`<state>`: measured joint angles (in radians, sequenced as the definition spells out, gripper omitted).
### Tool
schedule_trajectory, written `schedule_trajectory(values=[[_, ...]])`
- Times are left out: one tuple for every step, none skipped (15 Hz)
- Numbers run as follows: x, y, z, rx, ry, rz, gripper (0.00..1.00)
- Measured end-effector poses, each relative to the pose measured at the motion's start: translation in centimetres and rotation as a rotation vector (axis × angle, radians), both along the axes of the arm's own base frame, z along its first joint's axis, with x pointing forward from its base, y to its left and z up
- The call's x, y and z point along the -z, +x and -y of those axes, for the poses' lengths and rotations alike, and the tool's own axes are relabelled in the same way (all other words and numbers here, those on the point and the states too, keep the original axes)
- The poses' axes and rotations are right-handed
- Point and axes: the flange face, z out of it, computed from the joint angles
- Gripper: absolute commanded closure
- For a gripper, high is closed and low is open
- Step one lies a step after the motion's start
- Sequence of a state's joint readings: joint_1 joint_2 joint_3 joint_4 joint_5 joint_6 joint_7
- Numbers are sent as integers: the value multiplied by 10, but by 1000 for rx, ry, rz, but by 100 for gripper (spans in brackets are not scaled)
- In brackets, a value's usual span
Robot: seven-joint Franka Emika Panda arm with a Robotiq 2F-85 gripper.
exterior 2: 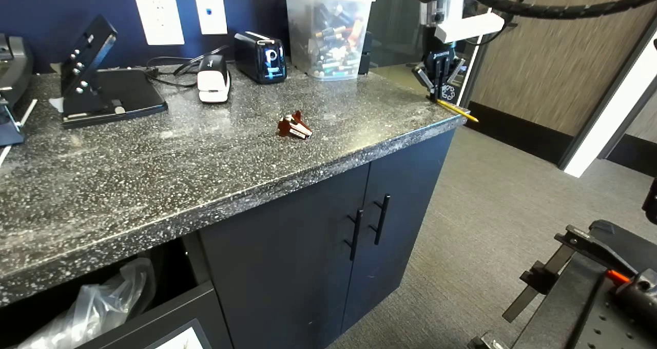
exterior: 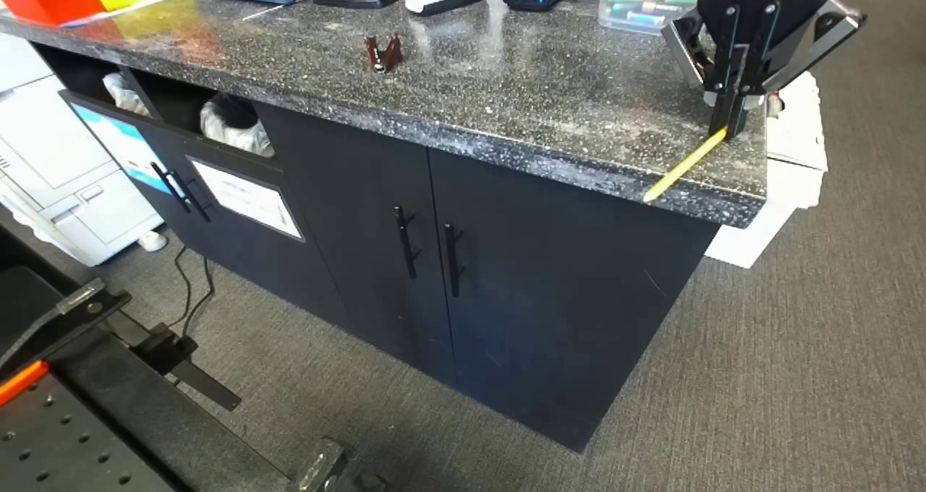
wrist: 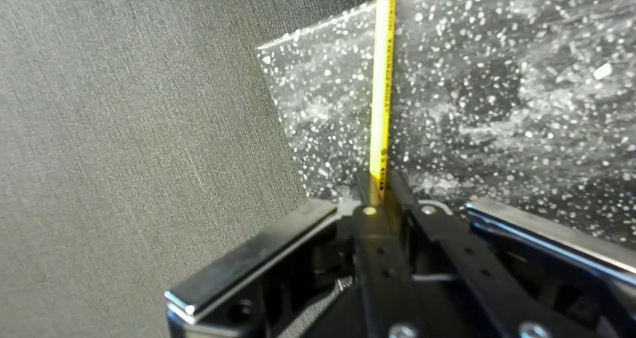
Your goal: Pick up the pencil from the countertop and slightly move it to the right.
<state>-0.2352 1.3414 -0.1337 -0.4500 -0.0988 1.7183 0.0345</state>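
Note:
The yellow pencil (exterior: 684, 166) is at the end corner of the dark speckled countertop (exterior: 499, 79). In both exterior views its free end sticks out past the front edge; the pencil also shows in an exterior view (exterior 2: 458, 111). My gripper (exterior: 728, 132) points down over the corner, fingers close together on the pencil's back part; it also shows in an exterior view (exterior 2: 436, 98). In the wrist view the pencil (wrist: 382, 79) runs up from between the fingertips (wrist: 380, 186). The fingers hide its other end. I cannot tell whether it touches the countertop.
A dark reddish-brown staple remover (exterior 2: 294, 125) lies mid-counter. A clear bin of batteries (exterior 2: 331, 41), a black sharpener (exterior 2: 261, 59) and a white-and-black stapler (exterior 2: 213, 79) stand along the back. White boxes (exterior: 796, 130) stand beyond the counter's end.

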Motion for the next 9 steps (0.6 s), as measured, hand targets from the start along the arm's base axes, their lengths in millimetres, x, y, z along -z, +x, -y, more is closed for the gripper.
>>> schedule_trajectory(values=[[0, 1, -1, 4, -5, 5, 67], [0, 1, -1, 7, -9, 9, 66], [0, 2, -1, 10, -11, 13, 60], [0, 2, -1, 12, -14, 18, 53], [-1, 3, 0, 15, -18, 23, 46], [-1, 3, 1, 18, -21, 27, 40], [-1, 3, 1, 19, -23, 32, 32], [-2, 4, 1, 18, -24, 37, 25], [-2, 5, 0, 17, -24, 40, 16]])
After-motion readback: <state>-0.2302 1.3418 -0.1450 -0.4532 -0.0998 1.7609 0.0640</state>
